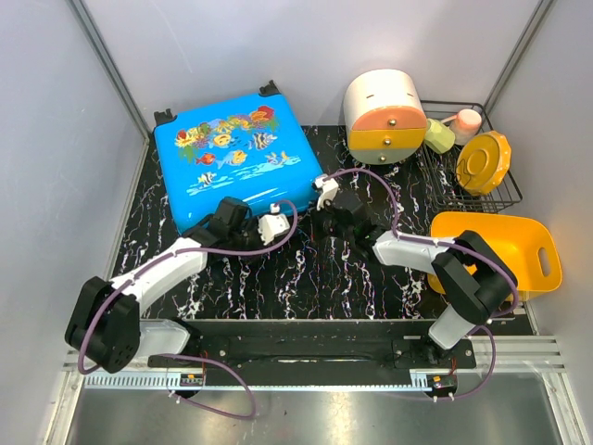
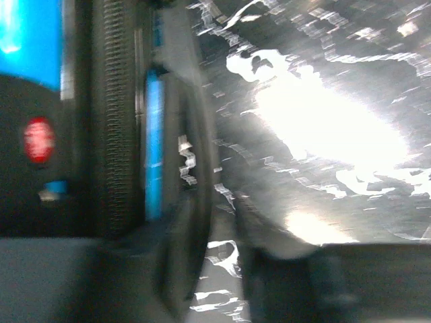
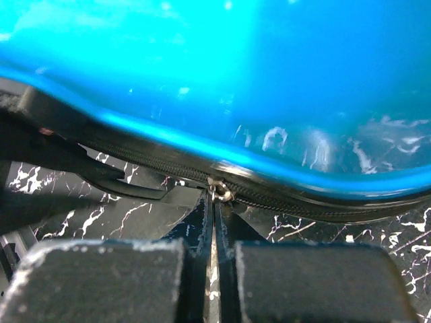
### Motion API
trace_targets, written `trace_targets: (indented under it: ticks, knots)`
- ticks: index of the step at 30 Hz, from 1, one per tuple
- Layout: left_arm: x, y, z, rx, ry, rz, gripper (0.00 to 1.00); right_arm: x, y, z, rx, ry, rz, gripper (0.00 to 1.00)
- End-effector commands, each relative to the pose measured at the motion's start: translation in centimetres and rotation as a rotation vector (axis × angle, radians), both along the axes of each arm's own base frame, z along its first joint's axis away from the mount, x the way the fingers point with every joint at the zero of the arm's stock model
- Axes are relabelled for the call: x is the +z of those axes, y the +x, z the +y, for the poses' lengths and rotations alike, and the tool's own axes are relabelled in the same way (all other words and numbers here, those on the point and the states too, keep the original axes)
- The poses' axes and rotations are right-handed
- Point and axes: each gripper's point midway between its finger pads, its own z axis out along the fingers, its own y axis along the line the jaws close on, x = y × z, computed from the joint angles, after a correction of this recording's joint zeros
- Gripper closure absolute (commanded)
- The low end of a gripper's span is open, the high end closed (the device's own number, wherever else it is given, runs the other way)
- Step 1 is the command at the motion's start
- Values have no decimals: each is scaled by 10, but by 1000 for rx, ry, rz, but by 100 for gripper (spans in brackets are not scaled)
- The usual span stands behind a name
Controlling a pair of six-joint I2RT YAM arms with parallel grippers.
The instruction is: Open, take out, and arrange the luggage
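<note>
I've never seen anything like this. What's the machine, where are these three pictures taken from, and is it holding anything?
Two robot arms are bolted to a dark table. The wide picture looks down from above; the other two come from cameras on each wrist. A closed blue suitcase lies flat, with a round drawer box, a wire basket and a yellow basin nearby. The right hand is pinched shut on the zip pull. The left hand sits at the suitcase's near edge; its picture is too blurred to show a grip.
</note>
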Motion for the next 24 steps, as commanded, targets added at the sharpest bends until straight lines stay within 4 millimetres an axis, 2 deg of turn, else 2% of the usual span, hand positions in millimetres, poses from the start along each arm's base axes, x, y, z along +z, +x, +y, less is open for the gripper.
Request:
trace_targets:
  ticks: [1,3,4,5,7,9,11,13,16,17,19,20,21,22,23,24]
  knots:
    - [70,-17,-62,-62,-280,72,43,40,10,5,-21,77,-135,100]
    - [79,-29,-52,-52,-234,140,20,42,13,-4,-40,76,-141,100]
    - [82,-33,-48,-50,-225,150,19,38,12,-8,-47,68,-136,100]
    - [90,-43,-42,-50,-226,165,18,36,12,-11,-51,63,-135,100]
    - [103,-44,-32,-17,-247,147,18,32,13,-19,-64,55,-130,100]
    - [128,-46,-19,18,-284,105,18,31,12,-21,-61,49,-137,100]
    - [149,-38,-1,94,-305,46,18,30,11,-22,-53,45,-138,100]
    - [162,-28,17,163,-295,-20,19,28,11,-21,-51,40,-137,100]
    - [171,-18,39,259,-283,-45,20,26,14,-20,-51,35,-136,100]
    - [176,-7,59,364,-270,-72,21,24,14,-20,-51,28,-137,100]
    - [179,3,85,515,-299,-52,21,26,16,-19,-51,26,-144,100]
    - [180,11,118,650,-315,-52,23,26,16,-19,-49,22,-146,100]
    - [180,13,134,717,-331,-52,23,27,16,-19,-46,22,-147,100]
    - [179,9,141,743,-363,-21,23,27,16,-18,-42,23,-146,100]
    - [177,9,166,831,-384,-10,23,24,14,-16,-34,23,-133,100]
    - [173,7,172,852,-399,12,22,26,15,-14,-30,30,-130,100]
